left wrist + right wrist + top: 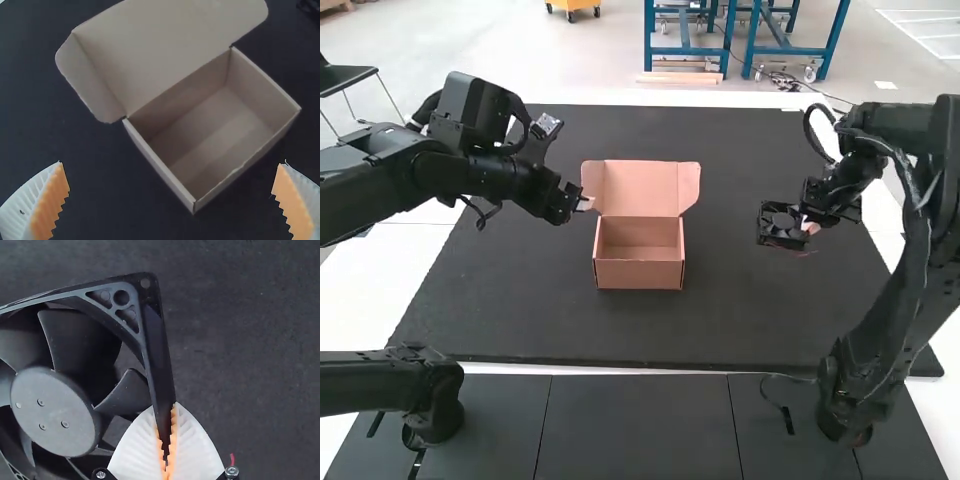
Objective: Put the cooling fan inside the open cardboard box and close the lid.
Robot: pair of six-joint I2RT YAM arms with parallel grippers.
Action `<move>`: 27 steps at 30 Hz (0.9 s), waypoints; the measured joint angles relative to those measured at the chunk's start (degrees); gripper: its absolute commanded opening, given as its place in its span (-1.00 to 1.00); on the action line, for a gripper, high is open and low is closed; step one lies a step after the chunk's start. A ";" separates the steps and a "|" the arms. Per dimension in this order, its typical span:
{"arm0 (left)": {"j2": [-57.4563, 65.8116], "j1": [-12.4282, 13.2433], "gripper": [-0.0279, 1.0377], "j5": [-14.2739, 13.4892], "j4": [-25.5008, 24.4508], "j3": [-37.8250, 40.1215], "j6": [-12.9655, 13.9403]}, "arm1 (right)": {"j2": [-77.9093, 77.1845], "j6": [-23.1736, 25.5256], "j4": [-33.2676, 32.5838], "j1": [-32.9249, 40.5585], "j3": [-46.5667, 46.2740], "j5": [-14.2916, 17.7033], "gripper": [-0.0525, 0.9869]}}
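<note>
Above table [500,300], right side: right end effector [812,224] clamped on cooling fan [778,222] by frame edge. Cardboard box [638,262] mid-table, mouth up. Left end effector [578,203] spread open beside lid [640,185].

Open box [638,262] — fan [778,224] perhaps tilted

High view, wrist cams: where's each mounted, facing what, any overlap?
High view: fixed above and behind the arms, facing forward and down; left arm and right arm show, left gripper beside the cardboard box, right gripper on the cooling fan.
Left wrist view: on the left wrist, looking down into the open, empty box; own fingers spread.
Right wrist view: on the right wrist, close on the fan; own fingers shut on its frame.
Shared: box in high and left wrist views; fan in high and right wrist.
</note>
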 measured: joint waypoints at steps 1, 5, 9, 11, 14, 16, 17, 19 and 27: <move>-0.13 0.00 0.85 0.02 0.00 -0.48 0.00 | -2.10 0.42 -0.52 0.07 -0.35 -0.46 -0.94; -0.74 0.00 0.85 0.00 0.17 -1.81 0.00 | -8.81 2.10 -2.51 1.51 -3.26 -2.43 -0.94; -0.81 0.00 0.85 0.00 1.11 -2.54 0.00 | -13.44 4.33 -3.15 5.62 -6.71 -4.42 -0.94; -0.83 0.00 0.85 0.02 1.81 -2.71 0.00 | -15.89 5.88 -3.15 8.74 -8.04 -5.35 -0.94; -0.83 0.00 0.85 0.00 2.38 -2.75 -0.02 | -19.17 8.48 -3.17 14.25 -9.14 -6.40 -0.94; -0.81 0.00 0.85 0.00 2.40 -2.75 -0.04 | -20.83 10.60 -3.17 18.58 -9.60 -6.91 -0.94; -0.81 0.00 0.85 0.00 2.36 -2.78 -0.07 | -21.44 11.76 -3.13 20.76 -9.90 -7.17 -0.94; -0.83 0.00 0.85 0.02 2.32 -2.75 -0.09 | -22.03 14.12 -2.97 25.38 -10.47 -7.50 -0.94; -0.81 0.00 0.85 0.02 2.45 -2.78 -0.11 | -21.92 20.79 0.61 36.06 -12.20 -8.28 -0.94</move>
